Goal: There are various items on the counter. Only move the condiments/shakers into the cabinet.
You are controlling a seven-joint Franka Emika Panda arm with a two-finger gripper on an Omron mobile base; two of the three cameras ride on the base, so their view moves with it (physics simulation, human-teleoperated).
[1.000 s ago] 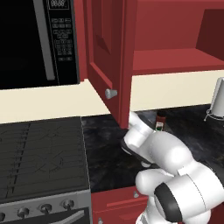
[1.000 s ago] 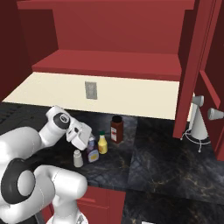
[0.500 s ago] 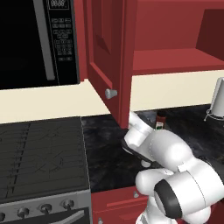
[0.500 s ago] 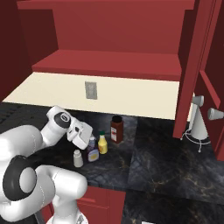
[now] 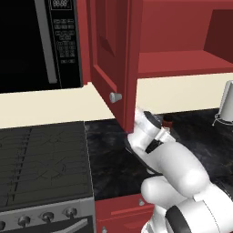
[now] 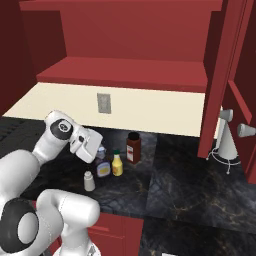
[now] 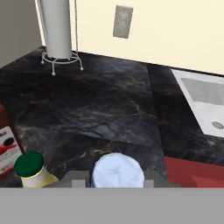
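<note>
- In the hand view the gripper [image 7: 114, 180] sits at the bottom centre, its two fingertips [image 7: 78, 178] pressed against either side of the pale blue cap of the purple bottle [image 7: 116, 170]: clamped on it.
- Compared with a second ago, when the jaws stood wide, they have closed in on that cap; the arm has clearly shifted in both base views.
- In the right base view the gripper [image 6: 101, 151] sits left of centre, directly over the purple bottle [image 6: 103, 169], which is lifted just off the black marbled counter [image 6: 190, 185].
- Just right of it stands the yellow squeeze bottle [image 6: 117, 164], touching or nearly so; the white shaker [image 6: 89, 181] is just in front, lower left of both.
- A red-brown jar [image 6: 133, 147] stands behind the yellow bottle, near the wall.
- Of these four things only the purple bottle has moved since the earlier frames.
- The red cabinet [image 6: 125, 75] fills the upper frame, door open, shelf bare.
- A paper-towel holder [image 6: 226, 142] stands at the right edge.
</note>
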